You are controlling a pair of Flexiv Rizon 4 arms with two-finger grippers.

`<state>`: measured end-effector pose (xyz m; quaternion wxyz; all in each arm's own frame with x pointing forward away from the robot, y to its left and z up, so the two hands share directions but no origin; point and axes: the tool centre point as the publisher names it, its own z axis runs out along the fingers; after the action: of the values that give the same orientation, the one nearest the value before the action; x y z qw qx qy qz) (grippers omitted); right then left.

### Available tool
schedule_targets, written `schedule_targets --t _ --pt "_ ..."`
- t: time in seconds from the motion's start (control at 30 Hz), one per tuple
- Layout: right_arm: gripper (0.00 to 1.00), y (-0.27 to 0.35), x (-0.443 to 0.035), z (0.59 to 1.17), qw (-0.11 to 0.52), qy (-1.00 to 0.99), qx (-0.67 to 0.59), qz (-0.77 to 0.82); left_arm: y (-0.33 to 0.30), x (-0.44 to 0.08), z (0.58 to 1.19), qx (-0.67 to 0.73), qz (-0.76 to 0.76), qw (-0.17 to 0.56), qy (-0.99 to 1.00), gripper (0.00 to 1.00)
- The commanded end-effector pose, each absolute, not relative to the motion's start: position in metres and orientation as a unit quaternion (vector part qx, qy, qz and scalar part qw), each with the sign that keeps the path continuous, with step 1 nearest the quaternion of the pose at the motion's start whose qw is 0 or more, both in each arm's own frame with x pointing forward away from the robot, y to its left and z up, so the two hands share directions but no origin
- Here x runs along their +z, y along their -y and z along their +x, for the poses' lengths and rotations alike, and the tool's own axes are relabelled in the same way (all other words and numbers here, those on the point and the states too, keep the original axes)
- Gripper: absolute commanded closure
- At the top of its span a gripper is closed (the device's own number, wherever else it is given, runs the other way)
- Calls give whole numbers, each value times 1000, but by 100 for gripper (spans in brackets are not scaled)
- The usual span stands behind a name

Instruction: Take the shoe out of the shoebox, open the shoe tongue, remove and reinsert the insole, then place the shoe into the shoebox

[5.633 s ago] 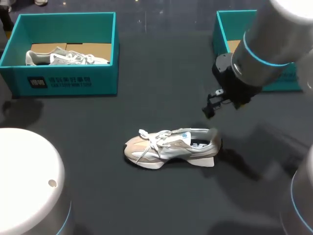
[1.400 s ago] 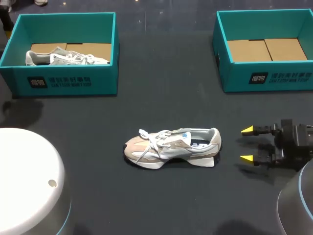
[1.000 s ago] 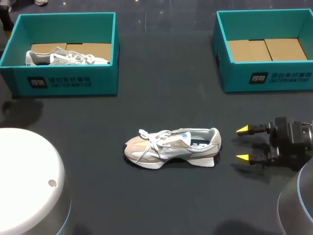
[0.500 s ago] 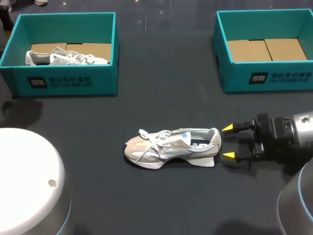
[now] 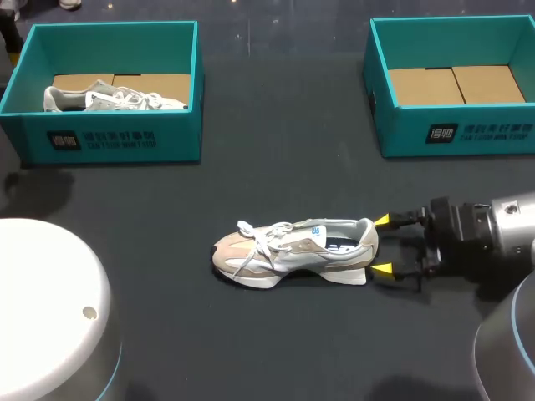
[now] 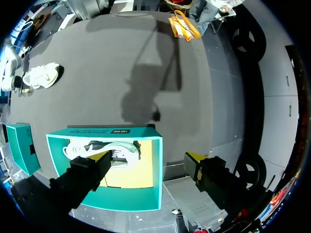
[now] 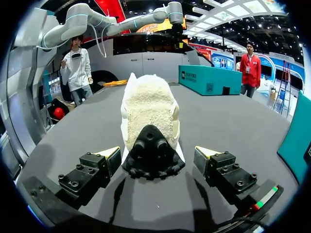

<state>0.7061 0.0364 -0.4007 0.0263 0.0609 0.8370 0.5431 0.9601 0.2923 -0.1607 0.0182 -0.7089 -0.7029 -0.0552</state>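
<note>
While the beige and white shoe rests upright on its sole in the lower middle of the dark counter, toe toward the frame's left and heel toward its right, the right hand comes in from the right edge at the same height. Its two yellow fingertips are spread wide, one at the upper side of the heel and one at the lower side. In the right wrist view the heel and its black tread lie between the fingers of the right hand, with a gap on each side, so the hand is released and grips nothing. The right shoebox, teal with a brown cardboard floor, stands in the upper right of the frame, well apart from the shoe. The left shoebox stands in the upper left with a second shoe lying in it. In the left wrist view the left hand hangs above that box, fingers apart and holding nothing, the second shoe under one finger. The shoe on the counter shows far ahead.
</note>
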Motion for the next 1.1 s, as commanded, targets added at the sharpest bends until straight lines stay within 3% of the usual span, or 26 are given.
schedule_targets --t 0.03,1.1 --pt "0 -44 -402 708 27 -837 543 59 -293 -160 960 -56 -709 19 702 0" --pt "0 -74 -411 710 28 -828 559 42 -293 -160 960 -56 -709 19 702 0"
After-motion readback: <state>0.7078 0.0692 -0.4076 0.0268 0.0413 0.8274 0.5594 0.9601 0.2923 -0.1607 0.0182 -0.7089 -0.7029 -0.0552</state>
